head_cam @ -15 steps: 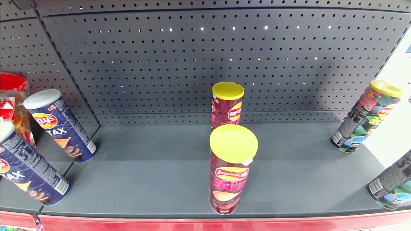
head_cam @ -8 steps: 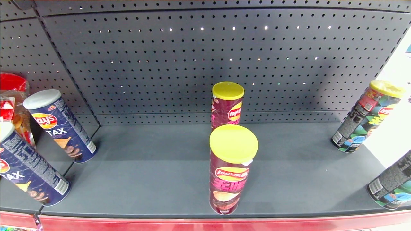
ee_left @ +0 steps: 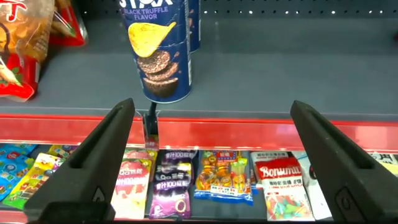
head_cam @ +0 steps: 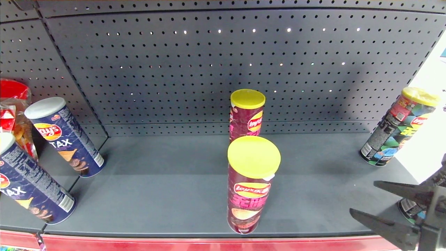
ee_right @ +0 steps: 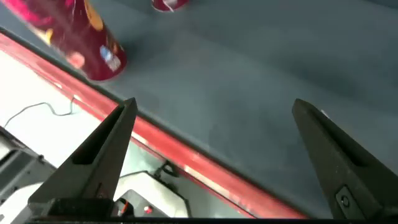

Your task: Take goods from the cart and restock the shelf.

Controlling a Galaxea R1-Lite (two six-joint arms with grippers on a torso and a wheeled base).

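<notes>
Two magenta chip cans with yellow lids stand one behind the other on the grey shelf (head_cam: 167,188): the front can (head_cam: 249,188) near the red front lip and the rear can (head_cam: 246,113) by the pegboard. My right gripper (head_cam: 374,200) is open and empty at the shelf's front right, beside a dark patterned can (head_cam: 414,209). In the right wrist view its fingers (ee_right: 99,155) straddle bare shelf (ee_right: 261,74), with the front magenta can (ee_right: 81,40) off to one side. My left gripper (ee_left: 211,134) is open and empty, below the shelf's red lip (ee_left: 205,124), facing a dark blue can (ee_left: 160,50).
Two dark blue cans (head_cam: 64,134) (head_cam: 29,184) lean at the shelf's left, beside red snack bags (head_cam: 10,104). A patterned yellow-lidded can (head_cam: 399,127) stands at the far right. Small candy packets (ee_left: 217,180) fill the lower tier. A pegboard (head_cam: 223,66) backs the shelf.
My right gripper has come into the head view at the lower right, open, in front of the dark patterned can. The cans have not moved.
</notes>
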